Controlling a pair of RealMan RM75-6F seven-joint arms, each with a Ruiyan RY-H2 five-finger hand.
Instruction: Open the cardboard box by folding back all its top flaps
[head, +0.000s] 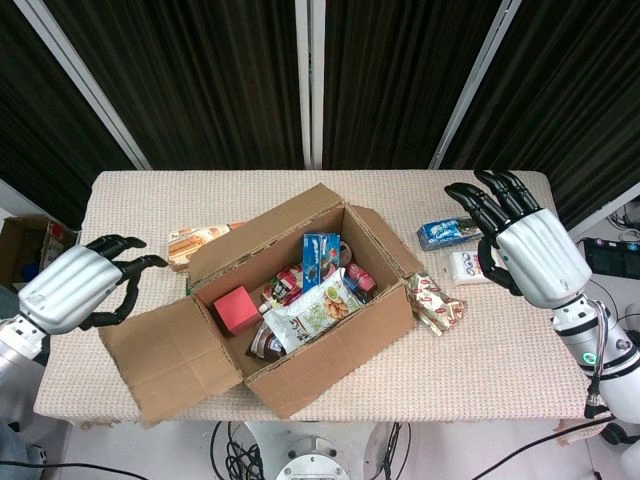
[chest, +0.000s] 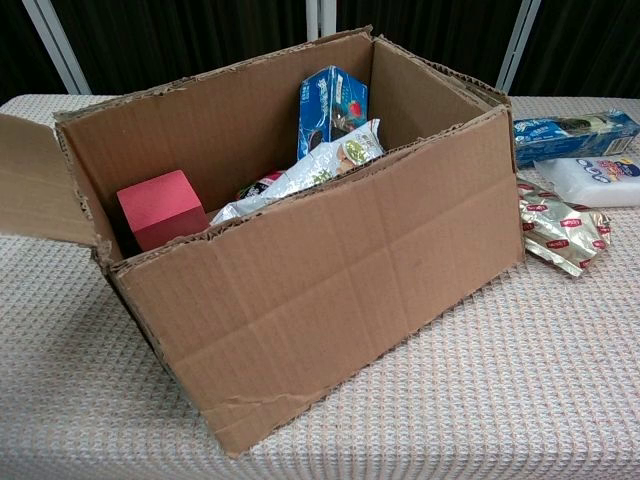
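Observation:
The cardboard box (head: 330, 350) (chest: 330, 290) stands in the middle of the table with its top open. Its left flap (head: 170, 355) (chest: 40, 195) lies folded outward, almost flat over the table. The right flap (head: 385, 240) hangs down outside the box. Inside are a red block (head: 236, 308) (chest: 160, 205), a blue carton (head: 320, 255) (chest: 332, 105) and snack bags. My left hand (head: 80, 285) hovers left of the folded flap, fingers spread and holding nothing. Above the packets to the right of the box, my right hand (head: 520, 250) is also empty with its fingers apart. Neither hand shows in the chest view.
A blue packet (head: 445, 232) (chest: 570, 132), a white packet (head: 468, 268) (chest: 600, 180) and a shiny wrapped snack (head: 435, 300) (chest: 560, 230) lie right of the box. A flat snack pack (head: 195, 240) lies behind the box's left corner. The table edge (head: 400, 410) runs near the box's front.

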